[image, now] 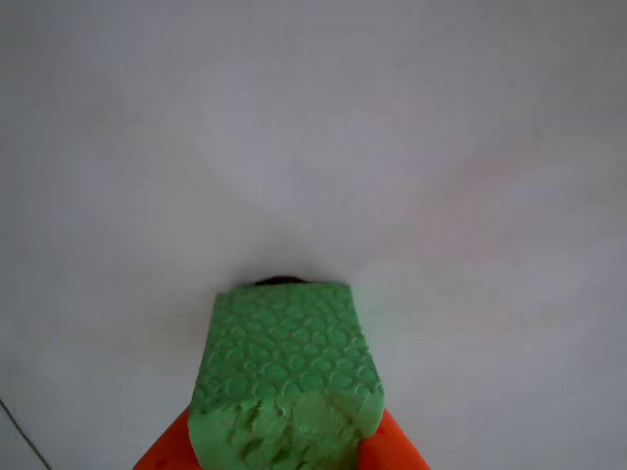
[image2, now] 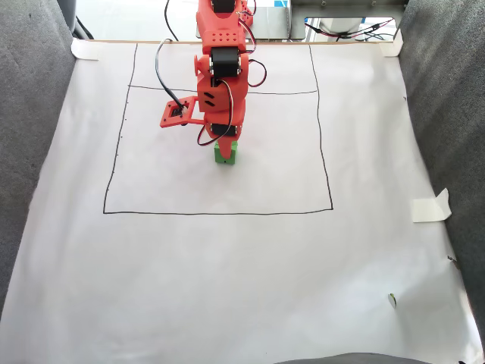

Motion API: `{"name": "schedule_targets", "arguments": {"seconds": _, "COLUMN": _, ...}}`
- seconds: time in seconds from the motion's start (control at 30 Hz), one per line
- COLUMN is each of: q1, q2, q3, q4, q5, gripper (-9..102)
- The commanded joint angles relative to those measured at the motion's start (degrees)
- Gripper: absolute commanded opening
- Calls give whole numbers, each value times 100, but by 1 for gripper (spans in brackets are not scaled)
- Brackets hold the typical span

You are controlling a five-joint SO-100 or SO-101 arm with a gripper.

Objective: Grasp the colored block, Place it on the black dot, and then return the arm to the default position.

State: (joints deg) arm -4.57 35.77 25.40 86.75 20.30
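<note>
In the other view the colored block, a bright green foam cube with a pebble pattern on top and a torn near face, sits between the arm's two orange fingers. The gripper is shut on it. A sliver of the black dot peeks out just beyond the block's far edge; the rest is hidden under it. In the fixed view the orange arm reaches down from the top, and the gripper holds the colored block at the paper's surface inside the drawn rectangle.
White paper covers the table, with a black rectangle outline drawn on it. Grey fabric walls flank both sides. A piece of tape lies at the right edge. A thin dark cord crosses the other view's lower left corner.
</note>
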Motion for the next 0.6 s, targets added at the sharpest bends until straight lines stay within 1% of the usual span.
{"name": "schedule_targets", "arguments": {"seconds": 0.0, "q1": 97, "q2": 70, "q3": -237, "q4": 18, "q5": -35, "gripper": 1}}
{"name": "schedule_targets", "arguments": {"seconds": 0.13, "q1": 114, "q2": 79, "q3": -211, "q4": 53, "q5": -62, "gripper": 13}}
{"name": "schedule_targets", "arguments": {"seconds": 0.3, "q1": 141, "q2": 123, "q3": -176, "q4": 70, "q5": -88, "gripper": 20}}
{"name": "schedule_targets", "arguments": {"seconds": 0.4, "q1": 149, "q2": 141, "q3": -167, "q4": 88, "q5": -114, "gripper": 19}}
{"name": "schedule_targets", "arguments": {"seconds": 0.57, "q1": 158, "q2": 264, "q3": -9, "q4": 18, "q5": -114, "gripper": 24}}
